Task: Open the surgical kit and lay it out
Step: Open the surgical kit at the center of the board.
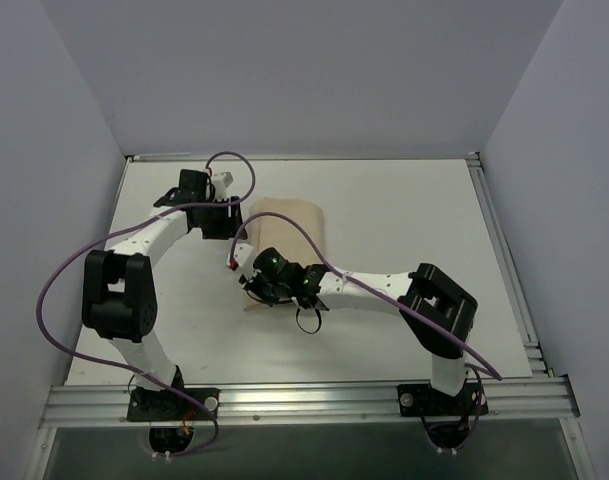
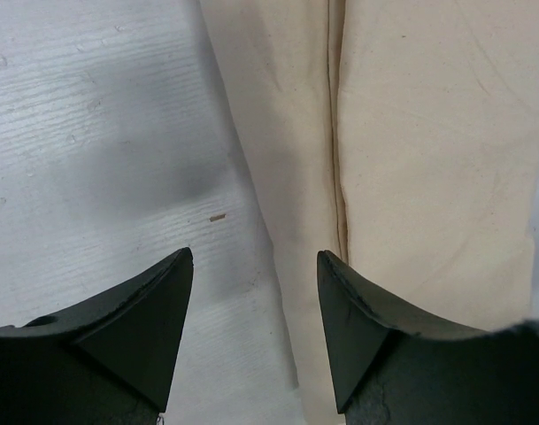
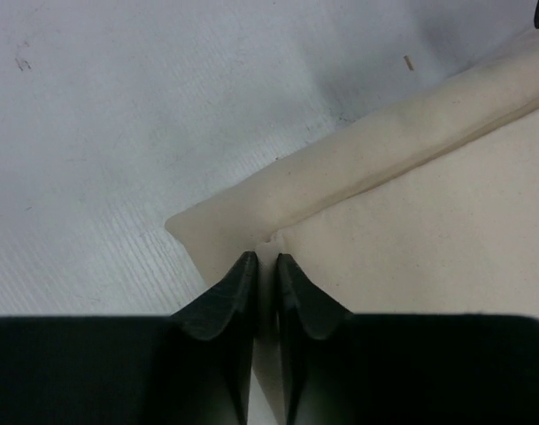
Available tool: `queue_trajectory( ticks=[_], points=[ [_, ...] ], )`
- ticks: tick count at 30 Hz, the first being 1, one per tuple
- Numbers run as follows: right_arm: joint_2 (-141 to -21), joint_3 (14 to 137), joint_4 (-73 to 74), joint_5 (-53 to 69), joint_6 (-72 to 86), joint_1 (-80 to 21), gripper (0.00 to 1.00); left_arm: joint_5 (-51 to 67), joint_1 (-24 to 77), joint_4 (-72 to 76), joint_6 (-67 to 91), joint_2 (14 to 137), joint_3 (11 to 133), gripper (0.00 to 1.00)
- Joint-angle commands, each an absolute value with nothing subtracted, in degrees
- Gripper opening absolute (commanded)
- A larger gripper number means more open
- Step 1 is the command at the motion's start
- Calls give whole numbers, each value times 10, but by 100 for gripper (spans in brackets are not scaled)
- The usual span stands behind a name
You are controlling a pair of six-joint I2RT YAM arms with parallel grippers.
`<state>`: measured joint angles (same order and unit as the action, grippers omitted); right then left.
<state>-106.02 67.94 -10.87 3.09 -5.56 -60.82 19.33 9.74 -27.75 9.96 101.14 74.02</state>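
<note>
Left gripper (image 2: 255, 266): fingers spread wide, holding nothing, poised over the wrap's left edge
Cloth wrap (image 1: 289, 225): beige folded bundle, lying flat at mid-table (image 1: 404, 210) between the two arms
Right gripper (image 3: 265, 274): fingers narrowed to a slit, pinching a fold of cloth at the wrap's near corner

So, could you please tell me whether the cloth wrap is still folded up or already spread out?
Folded. The beige cloth wrap lies as a compact bundle with overlapped flaps and no contents showing; the right claw pinches a corner.
</note>
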Motion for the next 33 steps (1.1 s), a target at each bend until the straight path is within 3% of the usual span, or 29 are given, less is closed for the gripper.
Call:
queue_trajectory(
  ticks=[1,3,14,22,27,33],
  points=[
    [-1042,699,-101,36,-51,-605,7,199,96,-283,84,980,760,67],
    [-1024,697,-107,35,-47,-601,0,199,96,-280,82,975,759,67],
    [-916,644,-143,25,61,-514,0,200,98,-279,70,958,759,68],
    [-749,479,-96,-159,225,-411,0,178,127,-287,25,919,769,68],
    [-628,371,38,-257,383,-382,0,155,209,-304,-33,898,779,69],
    [-520,242,111,-270,594,-368,0,113,359,-337,-119,904,791,73]
  ],
)
